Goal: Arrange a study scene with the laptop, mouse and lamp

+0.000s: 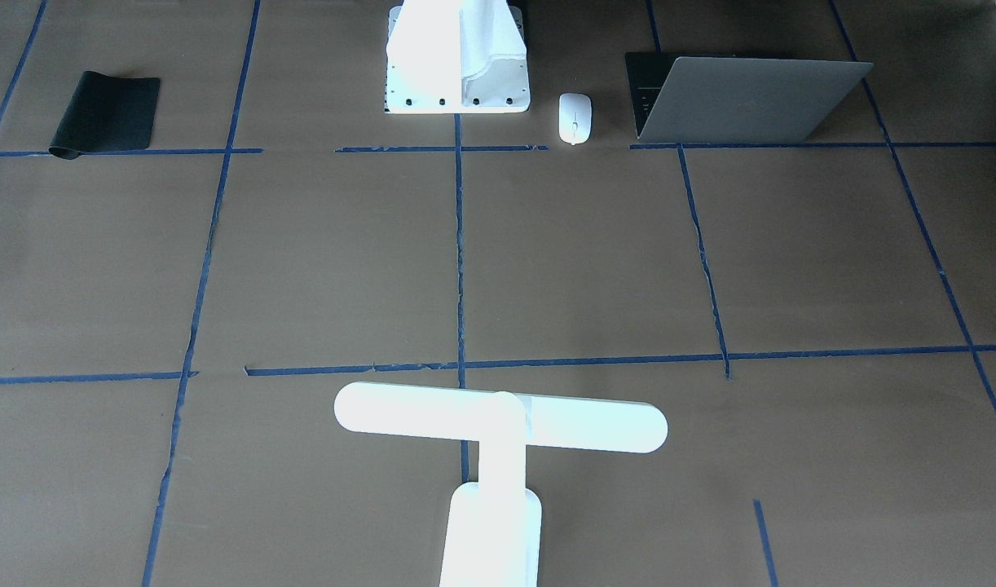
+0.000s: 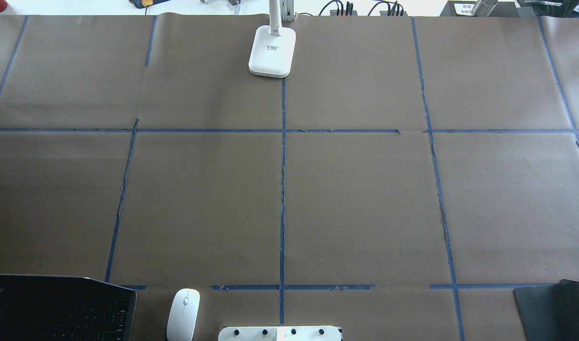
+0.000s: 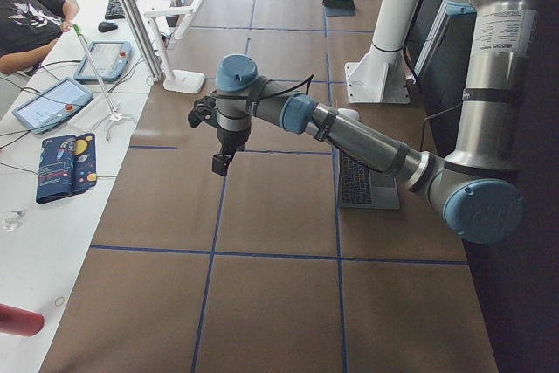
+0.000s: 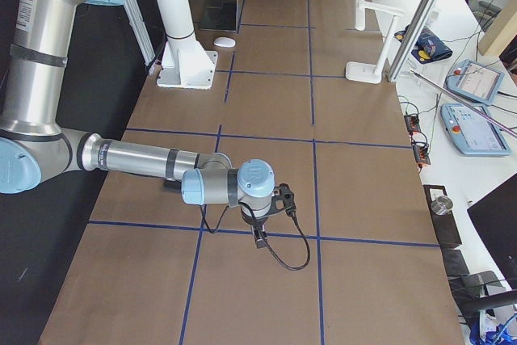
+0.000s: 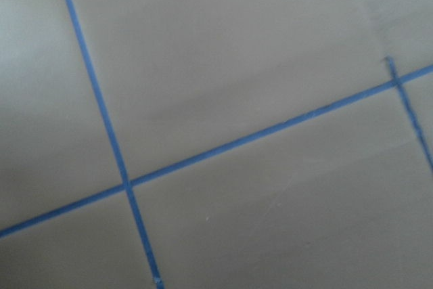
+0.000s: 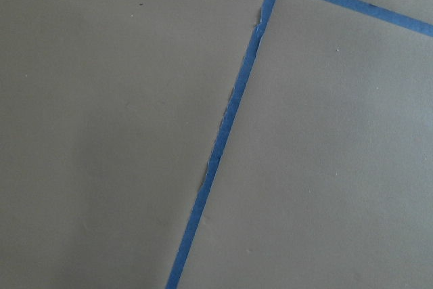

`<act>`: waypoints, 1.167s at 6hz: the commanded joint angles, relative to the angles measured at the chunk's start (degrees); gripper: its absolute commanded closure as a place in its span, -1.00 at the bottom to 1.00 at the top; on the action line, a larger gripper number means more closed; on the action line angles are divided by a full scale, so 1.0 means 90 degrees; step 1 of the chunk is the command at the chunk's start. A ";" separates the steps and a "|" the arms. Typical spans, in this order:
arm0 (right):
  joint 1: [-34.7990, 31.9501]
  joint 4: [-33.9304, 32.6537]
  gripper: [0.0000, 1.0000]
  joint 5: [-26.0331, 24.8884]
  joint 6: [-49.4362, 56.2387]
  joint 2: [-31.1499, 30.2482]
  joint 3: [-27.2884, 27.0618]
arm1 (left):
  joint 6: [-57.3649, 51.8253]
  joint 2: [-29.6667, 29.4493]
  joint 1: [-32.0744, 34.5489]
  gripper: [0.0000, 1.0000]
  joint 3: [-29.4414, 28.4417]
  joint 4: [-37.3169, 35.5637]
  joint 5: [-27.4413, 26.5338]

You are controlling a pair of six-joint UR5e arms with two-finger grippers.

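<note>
- Edges: laptop (image 1: 751,102) sits open at the table's near-left corner on my side, lid tilted back. The mouse (image 1: 575,117) lies just beside it, between the laptop and the white pedestal (image 1: 457,65), touching neither.
- The lamp (image 1: 498,424) stands at the far edge, mid-table, its base on the centre tape line (image 2: 283,189) and its bar head reaching out over the table.
- A black mat (image 1: 107,114) lies at the near-right corner with 1 end curled up.
- Open room: the middle squares hold nothing but brown paper and blue tape.
- Surface: the table (image 2: 365,199) is covered in brown paper, taped into a grid; the tape is frayed in places.
- Room: in the left side view, a bench runs along the far side with tablets and a seated person.
- Left gripper (image 3: 222,163) hangs above the paper, pointing down, well apart from all 3 items. I cannot tell how far the fingers are apart.
- Right gripper (image 4: 259,239) hangs low over a tape line, a cable looped beside it. Finger spread: cannot tell.
- Both wrist views show only paper and tape.
</note>
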State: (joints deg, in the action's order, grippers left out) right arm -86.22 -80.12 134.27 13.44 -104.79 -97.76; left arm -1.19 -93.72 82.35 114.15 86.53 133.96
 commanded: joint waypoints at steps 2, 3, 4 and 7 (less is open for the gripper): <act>0.0000 0.0005 -1.00 -0.0007 0.0020 0.0003 0.0022 | 0.0093 -0.0631 -0.1486 -0.98 0.0926 -0.0005 0.0465; 0.0000 0.0005 -1.00 -0.0007 0.0010 0.0003 0.0012 | 0.0016 -0.0564 -0.1668 -0.99 0.1219 0.0005 0.0476; 0.0000 0.0005 -1.00 -0.0007 0.0020 0.0003 0.0012 | -0.0526 -0.0070 -0.1960 -0.99 0.1638 0.0005 0.0476; 0.0000 0.0005 -1.00 -0.0017 0.0029 0.0003 0.0032 | -0.3490 0.1405 -0.2304 -0.96 0.2130 0.0015 0.0476</act>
State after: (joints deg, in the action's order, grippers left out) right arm -86.22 -80.05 134.13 13.66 -104.74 -97.53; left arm -23.37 -85.04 62.45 132.51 86.60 138.31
